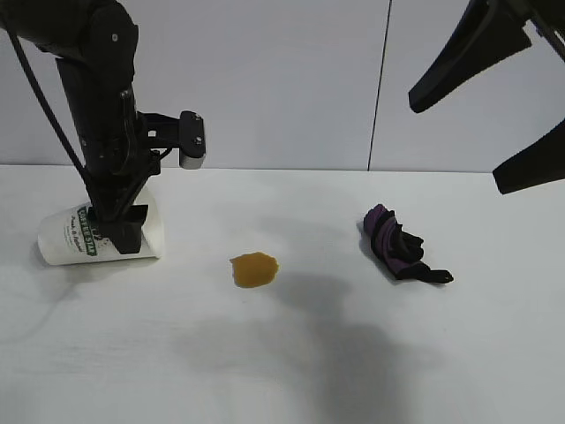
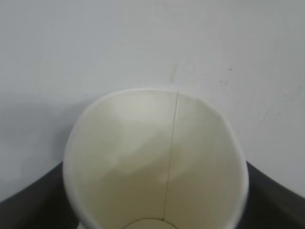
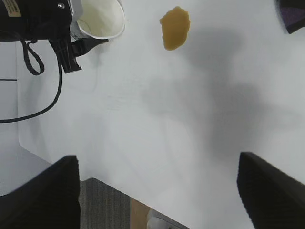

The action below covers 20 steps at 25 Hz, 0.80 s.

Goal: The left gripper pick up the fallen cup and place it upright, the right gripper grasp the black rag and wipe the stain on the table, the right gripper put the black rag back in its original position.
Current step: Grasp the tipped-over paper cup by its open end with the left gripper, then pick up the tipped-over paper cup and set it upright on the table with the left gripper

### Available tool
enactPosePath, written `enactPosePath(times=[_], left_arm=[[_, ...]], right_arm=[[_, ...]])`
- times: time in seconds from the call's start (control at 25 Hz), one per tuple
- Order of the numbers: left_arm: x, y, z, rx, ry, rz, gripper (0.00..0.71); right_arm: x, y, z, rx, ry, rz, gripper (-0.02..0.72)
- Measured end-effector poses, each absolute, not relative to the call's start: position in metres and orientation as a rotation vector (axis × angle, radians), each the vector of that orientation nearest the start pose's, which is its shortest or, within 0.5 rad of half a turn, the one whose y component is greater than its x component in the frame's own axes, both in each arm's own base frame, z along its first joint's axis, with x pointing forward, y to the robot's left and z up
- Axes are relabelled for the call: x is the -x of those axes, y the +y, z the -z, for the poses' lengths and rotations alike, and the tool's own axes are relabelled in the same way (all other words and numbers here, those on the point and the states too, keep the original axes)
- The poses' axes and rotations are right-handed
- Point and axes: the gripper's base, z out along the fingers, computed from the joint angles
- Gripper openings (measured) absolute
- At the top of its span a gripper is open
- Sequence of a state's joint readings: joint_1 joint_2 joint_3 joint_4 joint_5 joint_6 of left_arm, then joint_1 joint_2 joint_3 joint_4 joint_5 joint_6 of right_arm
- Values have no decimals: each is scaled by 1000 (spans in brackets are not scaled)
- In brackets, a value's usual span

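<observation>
The white paper cup (image 1: pixel 66 238) lies on its side at the left of the table (image 1: pixel 309 371), mouth toward the middle. My left gripper (image 1: pixel 119 231) comes down over it near the mouth. In the left wrist view the cup (image 2: pixel 157 162) fills the gap, with both black fingers (image 2: pixel 28 205) against its walls. The amber stain (image 1: pixel 254 269) sits mid-table, right of the cup. Further right lies the black rag (image 1: pixel 397 243), bunched with purple folds. My right gripper (image 1: pixel 455 145) hangs open, high above the rag, holding nothing. From the right wrist I see the stain (image 3: pixel 175 27), cup (image 3: pixel 102 19) and a corner of the rag (image 3: pixel 291 14).
A grey panelled wall (image 1: pixel 291 79) stands behind the table. In the right wrist view the table's edge shows, with grey floor (image 3: pixel 105 205) beyond it. The left arm's black cable (image 3: pixel 43 95) loops over the tabletop beside the cup.
</observation>
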<state>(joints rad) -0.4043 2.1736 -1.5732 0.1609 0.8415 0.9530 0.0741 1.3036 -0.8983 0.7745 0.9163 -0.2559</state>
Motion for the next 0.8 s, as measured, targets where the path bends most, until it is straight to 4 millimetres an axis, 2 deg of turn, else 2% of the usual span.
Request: enactPosePath(times=[0.12, 0.24, 0.4, 0.56, 0.8], left_arm=[[-412, -164, -146, -1942, 2218, -272, 506], [-415, -169, -168, -1833, 2206, -231, 506], [-416, -176, -218, -1589, 2130, -100, 506], [-409, -174, -265, -1392, 2049, 71, 506], [-406, -147, -312, -1103, 1986, 359, 506]], right_arm=[[-240, 68, -282, -72, 2614, -893, 622], [-241, 68, -282, -77, 2606, -887, 622], [-241, 68, -282, -77, 2606, -887, 622], [-241, 68, -282, -77, 2605, -886, 622], [-241, 68, -282, -77, 2605, -886, 622]])
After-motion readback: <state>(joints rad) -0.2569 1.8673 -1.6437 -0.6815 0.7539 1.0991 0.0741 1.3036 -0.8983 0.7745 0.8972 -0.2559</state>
